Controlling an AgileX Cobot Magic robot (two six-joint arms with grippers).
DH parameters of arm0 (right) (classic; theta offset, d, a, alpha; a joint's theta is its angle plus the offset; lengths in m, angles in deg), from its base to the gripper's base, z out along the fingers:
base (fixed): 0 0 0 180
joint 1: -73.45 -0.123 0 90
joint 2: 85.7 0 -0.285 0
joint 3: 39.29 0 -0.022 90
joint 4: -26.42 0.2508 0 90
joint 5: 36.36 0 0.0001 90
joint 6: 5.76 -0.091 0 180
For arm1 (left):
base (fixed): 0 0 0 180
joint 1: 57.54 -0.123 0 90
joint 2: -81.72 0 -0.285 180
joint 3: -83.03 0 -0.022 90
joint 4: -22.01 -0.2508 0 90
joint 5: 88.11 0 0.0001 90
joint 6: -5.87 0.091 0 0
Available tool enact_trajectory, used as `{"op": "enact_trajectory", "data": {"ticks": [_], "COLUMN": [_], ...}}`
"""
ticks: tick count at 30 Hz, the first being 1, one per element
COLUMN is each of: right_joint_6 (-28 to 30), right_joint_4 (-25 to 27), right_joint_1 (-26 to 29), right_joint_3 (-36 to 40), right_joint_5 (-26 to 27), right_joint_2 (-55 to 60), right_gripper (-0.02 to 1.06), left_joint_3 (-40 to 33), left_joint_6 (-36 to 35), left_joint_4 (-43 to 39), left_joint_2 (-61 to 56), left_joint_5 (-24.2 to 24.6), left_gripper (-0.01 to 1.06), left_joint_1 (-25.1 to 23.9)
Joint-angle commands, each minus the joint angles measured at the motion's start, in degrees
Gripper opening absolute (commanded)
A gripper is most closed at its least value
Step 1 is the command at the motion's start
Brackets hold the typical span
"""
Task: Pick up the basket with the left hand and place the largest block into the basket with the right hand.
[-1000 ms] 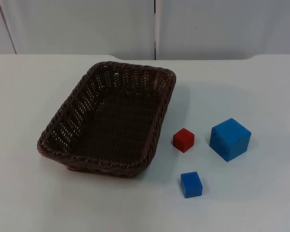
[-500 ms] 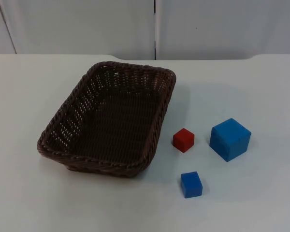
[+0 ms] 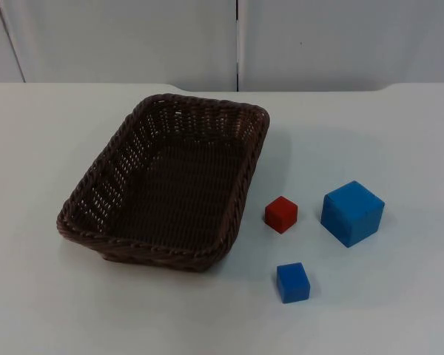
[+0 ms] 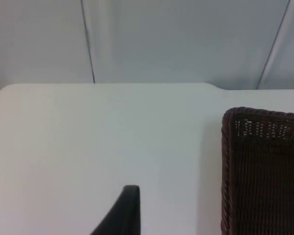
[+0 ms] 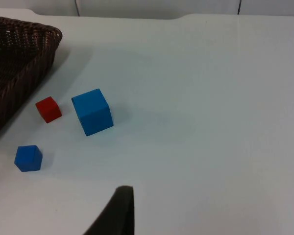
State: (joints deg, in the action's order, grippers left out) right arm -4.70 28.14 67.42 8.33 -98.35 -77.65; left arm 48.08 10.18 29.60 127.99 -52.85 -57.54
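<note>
A dark brown woven basket [image 3: 166,181] stands on the white table, left of the middle, with nothing in it. To its right lie three blocks: a small red block [image 3: 281,214] nearest the basket, the large blue block [image 3: 352,212] beyond it, and a small blue block [image 3: 292,282] nearer the front. In the left wrist view my left gripper [image 4: 130,208] hangs over bare table, well apart from the basket's rim [image 4: 228,161]. From the right wrist, my right gripper [image 5: 120,210] is set back from the large blue block [image 5: 91,111], the red block [image 5: 48,108] and the small blue block [image 5: 28,157].
The grey partition wall [image 3: 237,41] closes off the table's far edge. White table top [image 5: 210,98] stretches to the right of the blocks, and more of it [image 4: 88,132] lies beside the basket's left side.
</note>
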Motion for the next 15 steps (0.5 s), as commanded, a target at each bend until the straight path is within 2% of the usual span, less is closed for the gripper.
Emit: {"op": "enact_trajectory", "data": {"ticks": [1,7,12,15], "right_joint_6": [0.04,0.04,0.04,0.04], "right_joint_4": [-0.08,-0.08,-0.08,-0.08], "right_joint_1": [0.28,0.28,0.28,0.28], "right_joint_3": [0.12,0.12,0.12,0.12], "right_joint_5": [0.19,0.19,0.19,0.19], "right_joint_2": [-0.26,-0.26,-0.26,-0.26], "right_gripper": [1.05,1.05,1.05,1.05], "left_joint_3": [1.27,3.6,5.71,6.24], "left_joint_6": [0.89,5.05,13.1,15.67], "left_joint_4": [1.21,5.57,13.66,15.54], "left_joint_2": [1.9,6.49,12.09,14.4], "left_joint_5": [-0.88,-0.88,-0.76,-1.01], "left_gripper": [1.05,1.05,1.05,1.05], "left_joint_1": [0.18,0.18,0.18,0.18]}}
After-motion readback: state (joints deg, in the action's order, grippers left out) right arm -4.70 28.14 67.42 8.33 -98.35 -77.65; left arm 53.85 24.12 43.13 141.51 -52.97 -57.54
